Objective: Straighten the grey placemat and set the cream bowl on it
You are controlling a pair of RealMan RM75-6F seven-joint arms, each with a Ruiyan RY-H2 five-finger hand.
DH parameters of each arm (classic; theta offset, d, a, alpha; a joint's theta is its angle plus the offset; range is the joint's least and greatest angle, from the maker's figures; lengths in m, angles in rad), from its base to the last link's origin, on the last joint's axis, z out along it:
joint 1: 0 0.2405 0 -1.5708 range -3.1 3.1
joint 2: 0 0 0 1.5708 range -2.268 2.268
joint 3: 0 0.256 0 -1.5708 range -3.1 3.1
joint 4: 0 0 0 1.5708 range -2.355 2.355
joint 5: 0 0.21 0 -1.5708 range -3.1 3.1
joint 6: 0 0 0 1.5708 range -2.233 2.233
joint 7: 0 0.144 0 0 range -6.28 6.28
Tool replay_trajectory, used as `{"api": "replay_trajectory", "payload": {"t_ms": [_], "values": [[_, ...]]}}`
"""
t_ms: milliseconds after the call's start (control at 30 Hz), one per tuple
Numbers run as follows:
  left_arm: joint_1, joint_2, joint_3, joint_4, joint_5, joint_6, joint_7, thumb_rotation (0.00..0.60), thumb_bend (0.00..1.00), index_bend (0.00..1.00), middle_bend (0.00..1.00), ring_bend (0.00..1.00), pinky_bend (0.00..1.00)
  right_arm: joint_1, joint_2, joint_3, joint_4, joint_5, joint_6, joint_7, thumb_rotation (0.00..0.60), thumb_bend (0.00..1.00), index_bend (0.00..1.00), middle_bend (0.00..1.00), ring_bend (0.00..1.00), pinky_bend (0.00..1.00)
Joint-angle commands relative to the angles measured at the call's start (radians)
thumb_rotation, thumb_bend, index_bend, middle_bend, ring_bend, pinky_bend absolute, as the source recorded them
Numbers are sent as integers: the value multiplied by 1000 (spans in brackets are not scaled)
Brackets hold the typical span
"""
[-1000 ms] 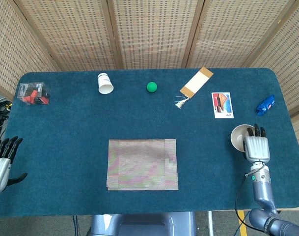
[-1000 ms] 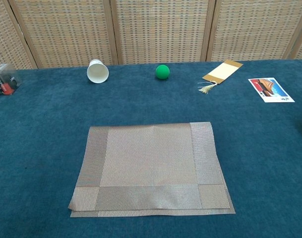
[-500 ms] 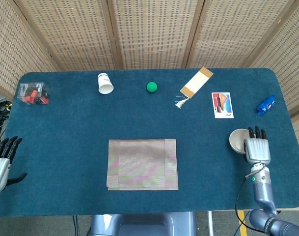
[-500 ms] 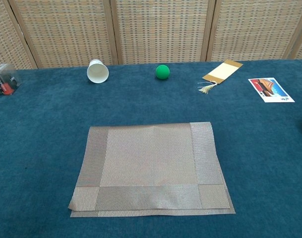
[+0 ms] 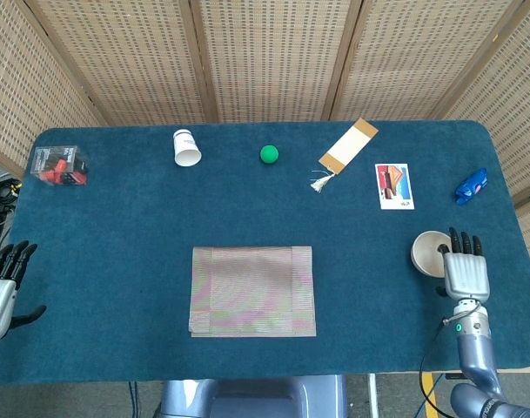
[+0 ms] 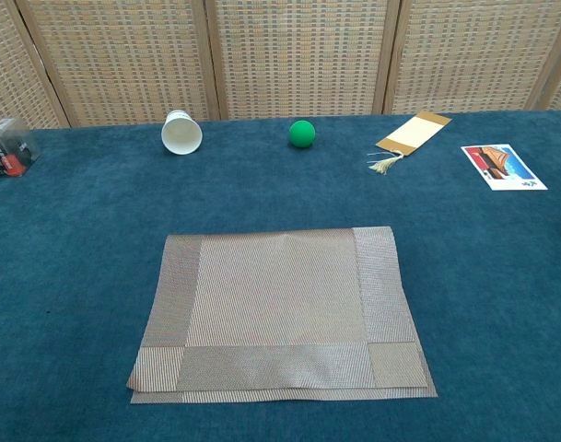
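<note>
The grey placemat lies at the front middle of the blue table; in the chest view the placemat sits slightly askew, with a second layer showing along its near edge. The cream bowl rests on the table near the right edge, far from the mat. My right hand is just right of the bowl, back up and fingers stretched out. Its thumb side touches the bowl's rim, and a hold on it is not plain. My left hand hovers at the table's front left corner, fingers spread, holding nothing.
Along the back lie a clear box with red contents, a tipped white paper cup, a green ball and a tasselled bookmark. A picture card and a blue wrapper lie behind the bowl.
My right hand has drawn back toward the front edge and slightly right. The bowl shifted a little with it and still touches the hand's thumb side. The left hand stayed put.
</note>
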Motion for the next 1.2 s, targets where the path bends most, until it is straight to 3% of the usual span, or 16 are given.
{"api": "replay_trajectory", "payload": {"t_ms": [33,167,300,567,800,933,1200], "values": [[1,0,-2,1,-1,3,-3,600,0,0,0,0,0,-42,53,-13,-83,-75,81,63,600,242,200,0,0,0],[2,-2,-5,7,-6,4,-9,600,0,0,0,0,0,-106,95,-47,-124,-258,220,221,600,232,157,0,0,0],[2,-5,-6,12,-6,6,-8,600,0,0,0,0,0,-163,122,-87,-104,-372,317,330,600,218,150,0,0,0],[-7,-35,1,34,14,-2,-20,600,6,12,0,0,0,-197,159,-87,-116,-395,339,404,600,212,150,0,0,0],[-24,-58,8,47,87,20,-88,600,131,349,0,0,0,-198,164,-84,-126,-403,319,414,600,212,150,0,0,0],[-49,-65,22,55,129,-4,-97,600,131,398,0,0,0,-200,164,-82,-132,-406,313,416,600,212,154,0,0,0],[-131,-148,34,13,192,-100,26,600,156,512,0,0,0,-204,179,-65,-161,-387,294,446,600,212,158,0,0,0]]}}
